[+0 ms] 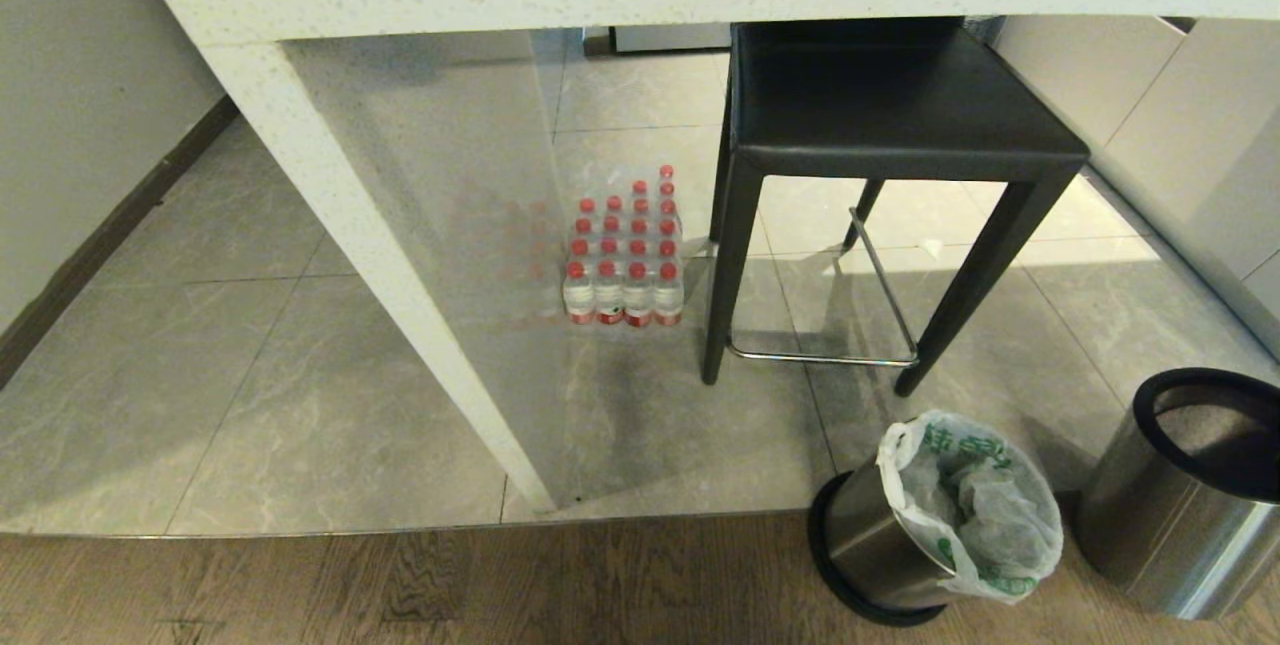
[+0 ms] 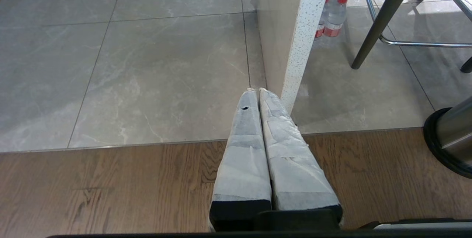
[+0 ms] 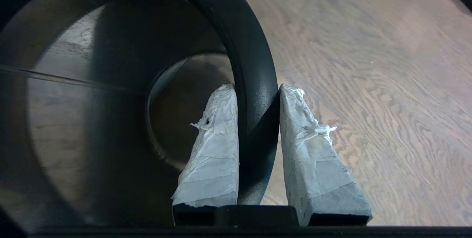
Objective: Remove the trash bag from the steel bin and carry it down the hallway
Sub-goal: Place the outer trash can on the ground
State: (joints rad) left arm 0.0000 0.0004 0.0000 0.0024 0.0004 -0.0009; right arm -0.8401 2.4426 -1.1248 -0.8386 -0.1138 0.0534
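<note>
Right gripper (image 3: 258, 120) clamps the empty bin's black rim (image 3: 254, 83)

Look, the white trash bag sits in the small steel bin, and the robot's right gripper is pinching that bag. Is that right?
Not quite. The trash bag does sit in the steel bin, but the right gripper is pinching the black rim of the other steel cylinder, with one finger inside and one outside. The right wrist view shows it.
</note>
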